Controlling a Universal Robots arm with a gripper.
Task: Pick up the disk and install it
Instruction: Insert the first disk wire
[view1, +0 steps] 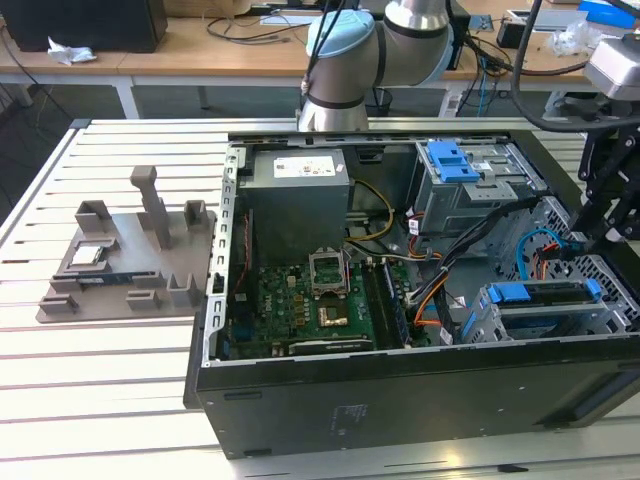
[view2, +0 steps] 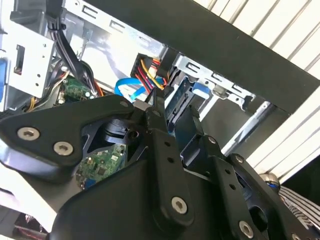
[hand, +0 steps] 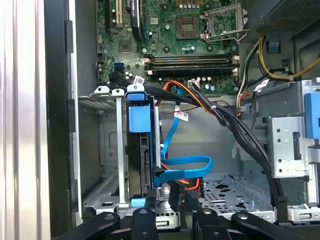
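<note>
the jaws are apart beside the disk (view2: 176, 112), its blue frame edge not between them; the gripper (view1: 598, 232) stands at the exterior view's right, over the drive cage (hand: 107, 150) of the computer case (view1: 400, 400). the disk sits edge-down in a cage slot, beside the blue cable (hand: 182, 167). to do it well i think: keep the disk parallel to the rails, push straight, do not squeeze the cable.

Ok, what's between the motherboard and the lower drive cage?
In the exterior view, a bundle of orange and black cables runs between motherboard and drive cage.
</note>
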